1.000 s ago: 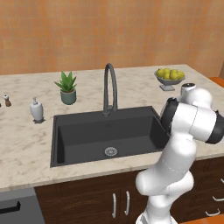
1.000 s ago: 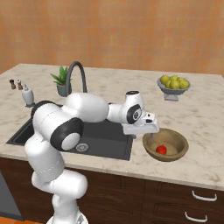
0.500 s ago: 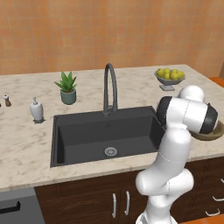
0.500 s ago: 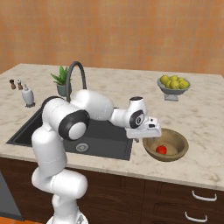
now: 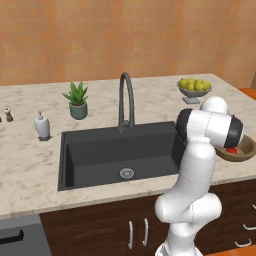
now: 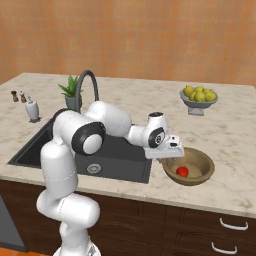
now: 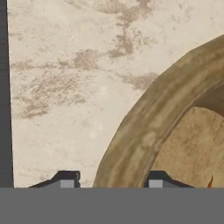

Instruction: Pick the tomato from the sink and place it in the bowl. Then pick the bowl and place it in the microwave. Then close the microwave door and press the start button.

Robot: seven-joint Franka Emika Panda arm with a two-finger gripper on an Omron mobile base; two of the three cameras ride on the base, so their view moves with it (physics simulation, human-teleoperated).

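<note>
Red glossy round tomato (image 6: 183,171) inside wide tan wooden bowl (image 6: 200,159) on marble counter (image 6: 231,145), right of black sink (image 5: 115,155). Gripper (image 7: 109,180) straddling bowl rim, jaws part-spread, 1 fingertip (image 7: 66,180) outside; grip uncertain.

wooden bowl (image 6: 196,167), glossy tomato (image 6: 182,171), matte sink (image 5: 100,155)

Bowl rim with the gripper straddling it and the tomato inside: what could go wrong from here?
The gripper straddles one edge of the bowl, so lifting by that side may tip it. A tilt could roll the tomato out. The bowl sits near the counter's front edge; a slipped grip might push it off.
</note>
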